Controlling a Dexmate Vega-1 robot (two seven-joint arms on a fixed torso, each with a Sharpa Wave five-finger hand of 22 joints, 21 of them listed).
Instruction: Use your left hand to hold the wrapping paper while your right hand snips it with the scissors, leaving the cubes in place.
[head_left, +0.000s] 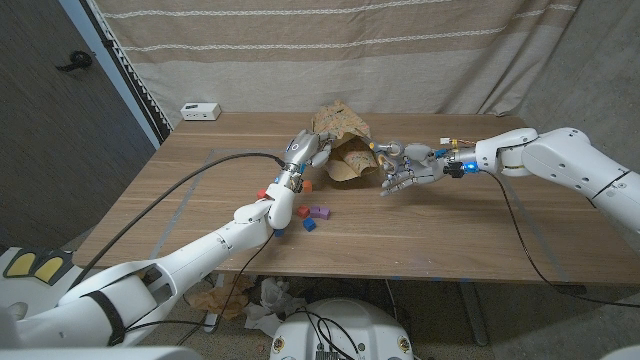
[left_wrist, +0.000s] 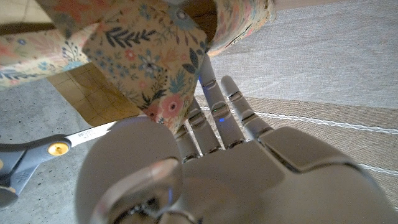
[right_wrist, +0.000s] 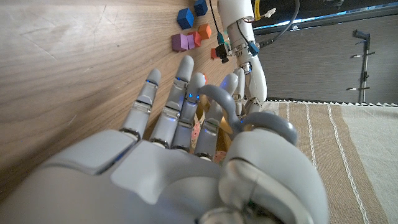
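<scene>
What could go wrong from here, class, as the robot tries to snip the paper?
The left hand holds the crumpled wrapping paper up with its fingers near the scissors; a snip might nick them.

The cubes lie right beside the left forearm, so a shift could knock them.

The right hand grips the scissors' handle loosely, perhaps; they may twist.

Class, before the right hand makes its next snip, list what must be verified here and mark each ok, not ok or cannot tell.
1. Left hand grips the paper: ok, floral sheet held at its fingers in the left wrist view.
2. Right hand holds the scissors: ok, handle loop over its fingers.
3. Blades open: cannot tell.
4. Blade meets paper: cannot tell.
5. Cubes clear of the cut: ok, near the left arm.
</scene>
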